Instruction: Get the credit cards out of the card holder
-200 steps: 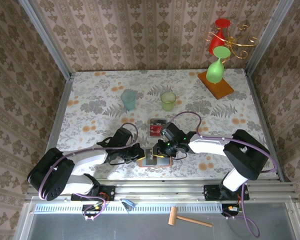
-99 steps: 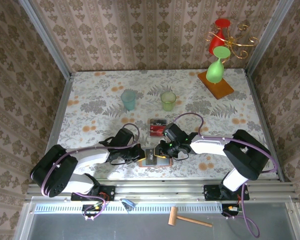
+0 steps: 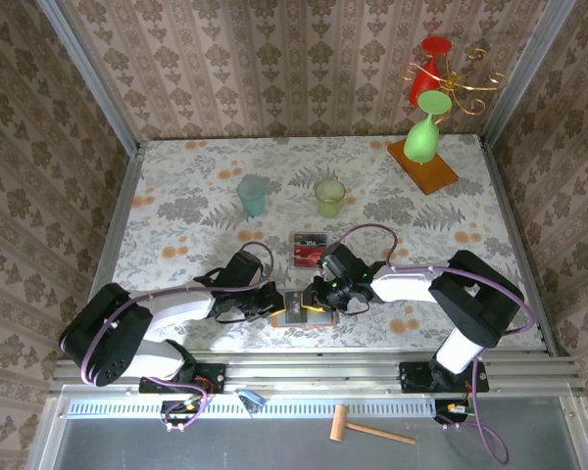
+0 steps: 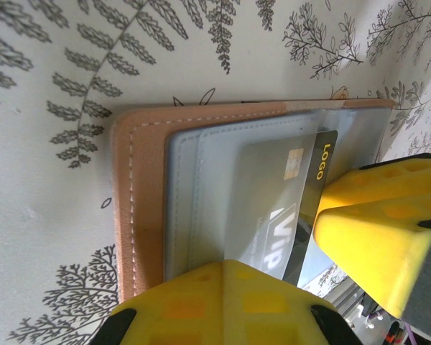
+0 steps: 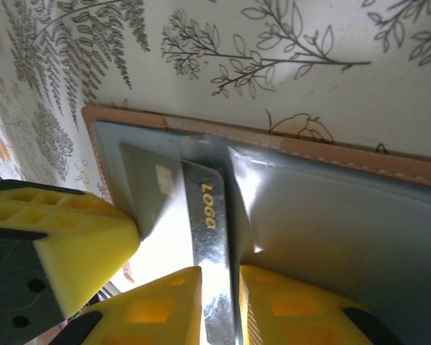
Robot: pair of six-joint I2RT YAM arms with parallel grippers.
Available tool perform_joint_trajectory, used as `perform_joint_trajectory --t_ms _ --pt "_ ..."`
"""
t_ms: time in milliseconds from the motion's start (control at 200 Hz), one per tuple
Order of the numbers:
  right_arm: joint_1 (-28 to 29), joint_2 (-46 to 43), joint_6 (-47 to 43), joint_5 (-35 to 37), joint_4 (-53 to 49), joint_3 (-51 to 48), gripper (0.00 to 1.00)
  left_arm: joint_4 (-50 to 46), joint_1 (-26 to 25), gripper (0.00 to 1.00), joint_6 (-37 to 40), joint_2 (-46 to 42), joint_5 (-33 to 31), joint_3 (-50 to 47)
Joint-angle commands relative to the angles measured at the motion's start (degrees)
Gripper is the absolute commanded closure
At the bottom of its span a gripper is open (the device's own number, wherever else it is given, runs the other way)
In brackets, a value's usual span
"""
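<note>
Both low, tips close: left hand (image 3: 272, 311) clenched atop card holder (image 4: 138, 205), right hand (image 5: 220, 307) closing on dark card (image 5: 205, 215).

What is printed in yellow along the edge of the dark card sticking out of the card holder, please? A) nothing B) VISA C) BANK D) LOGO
D: the dark card, partly out of the card holder, reads LOGO in yellow letters.
</note>
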Motion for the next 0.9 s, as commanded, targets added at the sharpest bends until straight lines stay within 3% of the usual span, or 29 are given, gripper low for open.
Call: perform_joint_trajectory --t_ms 0,505,895 --pt "-0.24 1.17 0.71 -1.34 1.18 -0.82 0.80 -2.51 -0.37 0.97 1.22 1.14 -1.09 -0.23" --pt "-0.59 2.19 3.42 -4.39 8.06 -2.39 0.84 -2.27 -0.37 0.98 1.02 1.96 -0.94 -0.14" --pt "-2.07 -0.88 1.00 -1.89 2.07 -2.75 0.89 -2.48 -0.43 0.98 0.80 1.62 -1.00 -0.14"
